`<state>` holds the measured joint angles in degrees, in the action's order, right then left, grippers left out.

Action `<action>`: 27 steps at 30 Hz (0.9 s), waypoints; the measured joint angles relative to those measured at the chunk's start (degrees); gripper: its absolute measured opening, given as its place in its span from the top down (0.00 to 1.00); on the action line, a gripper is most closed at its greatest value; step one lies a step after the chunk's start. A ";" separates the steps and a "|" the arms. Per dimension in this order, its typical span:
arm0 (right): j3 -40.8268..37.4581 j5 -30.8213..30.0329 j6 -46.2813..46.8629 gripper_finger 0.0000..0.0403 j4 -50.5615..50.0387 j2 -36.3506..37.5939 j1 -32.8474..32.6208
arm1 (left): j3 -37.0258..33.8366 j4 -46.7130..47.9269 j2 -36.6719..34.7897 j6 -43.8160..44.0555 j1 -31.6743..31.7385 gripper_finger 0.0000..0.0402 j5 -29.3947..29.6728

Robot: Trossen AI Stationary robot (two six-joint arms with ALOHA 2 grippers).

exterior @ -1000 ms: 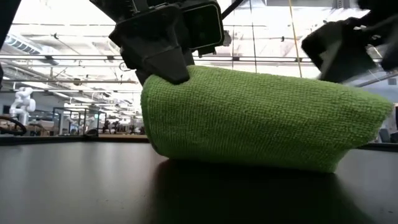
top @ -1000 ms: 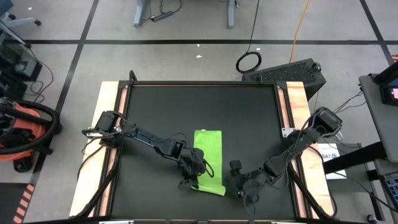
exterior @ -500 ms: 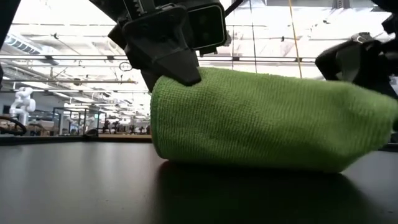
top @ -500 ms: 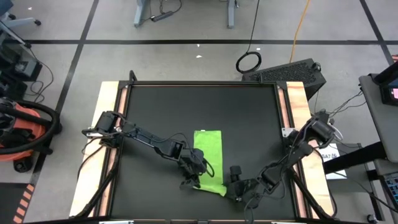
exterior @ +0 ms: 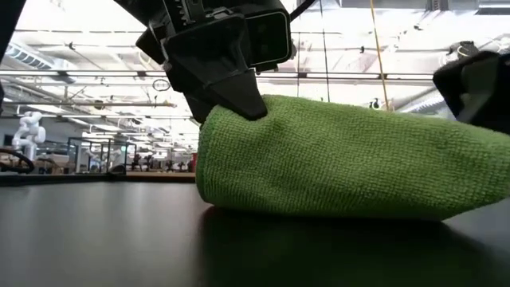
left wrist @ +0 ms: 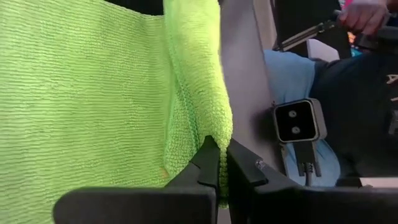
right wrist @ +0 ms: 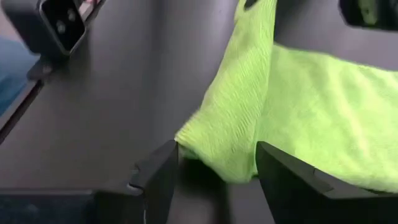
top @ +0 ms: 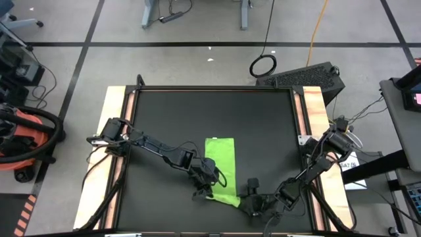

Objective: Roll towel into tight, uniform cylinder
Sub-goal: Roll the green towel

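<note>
Evidently the left gripper (left wrist: 217,163) pinches the towel (top: 221,168) edge at lower centre to start rolling; the right gripper (right wrist: 214,168) gapes around its near corner.

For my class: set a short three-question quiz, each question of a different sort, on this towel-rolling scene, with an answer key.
1. True or false: the left gripper is shut on the folded edge of the towel.
2. The right gripper is: A) clamped on the towel, B) open at the towel's near corner, C) parked off the black mat.
3. Fill in: in the high view, the towel's far part lies ____ on the mat.

Key: 1 true; 2 B; 3 flat.
</note>
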<state>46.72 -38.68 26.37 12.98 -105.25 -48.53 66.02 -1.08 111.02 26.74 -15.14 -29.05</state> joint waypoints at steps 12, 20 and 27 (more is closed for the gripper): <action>0.02 -0.08 0.59 0.49 7.32 -3.74 0.71 | 0.00 0.06 0.00 -0.04 -0.41 0.97 2.58; 0.02 -1.87 1.34 0.58 8.36 -5.38 0.99 | 0.00 0.46 0.02 -0.05 -1.14 0.97 3.09; 0.02 5.82 -3.50 0.87 8.25 -4.73 3.33 | 0.07 2.40 0.02 -0.70 -2.91 0.97 5.13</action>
<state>46.74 -32.86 22.87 21.23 -109.98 -45.21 66.08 1.32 111.04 26.04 -18.05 -23.92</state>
